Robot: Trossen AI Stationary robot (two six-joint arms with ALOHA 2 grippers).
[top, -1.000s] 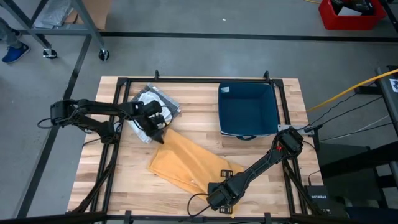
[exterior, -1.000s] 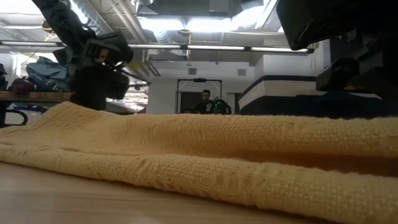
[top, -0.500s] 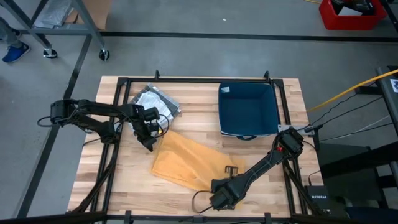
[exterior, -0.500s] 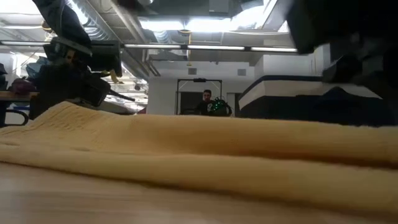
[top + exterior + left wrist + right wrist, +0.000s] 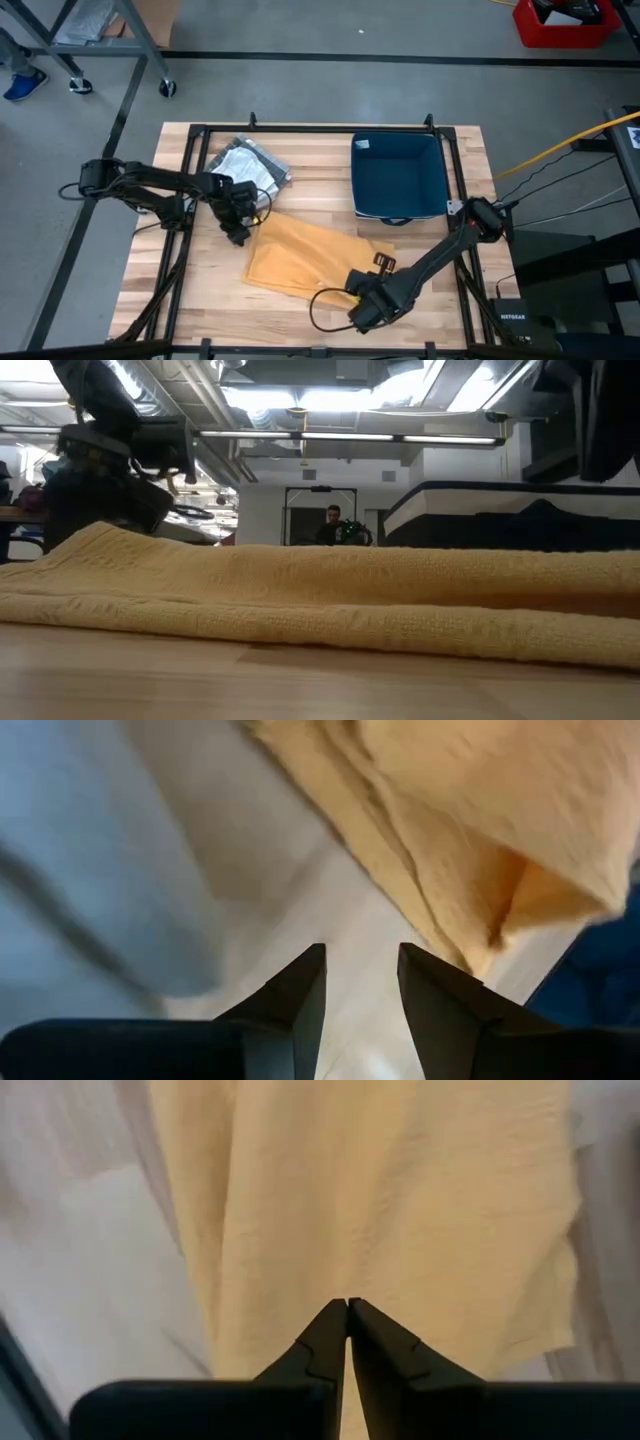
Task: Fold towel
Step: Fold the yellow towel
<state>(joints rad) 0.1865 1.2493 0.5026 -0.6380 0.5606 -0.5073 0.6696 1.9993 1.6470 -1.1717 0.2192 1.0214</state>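
Note:
A yellow towel (image 5: 310, 258) lies flat on the wooden table near its middle, folded over with layered edges showing in the low view (image 5: 320, 600). My left gripper (image 5: 238, 232) stands open just off the towel's far left corner (image 5: 530, 905), with bare table between its fingers (image 5: 362, 970). My right gripper (image 5: 362, 305) is shut and raised above the towel's near edge. Its own view looks down on the towel (image 5: 380, 1200), and nothing shows between its fingers (image 5: 347, 1305).
A dark blue bin (image 5: 397, 178) stands at the far right of the table. A silvery bag (image 5: 250, 165) lies at the far left, close behind my left gripper. Bare wood (image 5: 200, 290) shows along the near left.
My right gripper has risen from the towel's near edge, still shut, and in the low view the towel's near edge has drawn back from the camera. My left gripper has drawn back from the towel's far corner toward the table's left and near side, tipping further downward.

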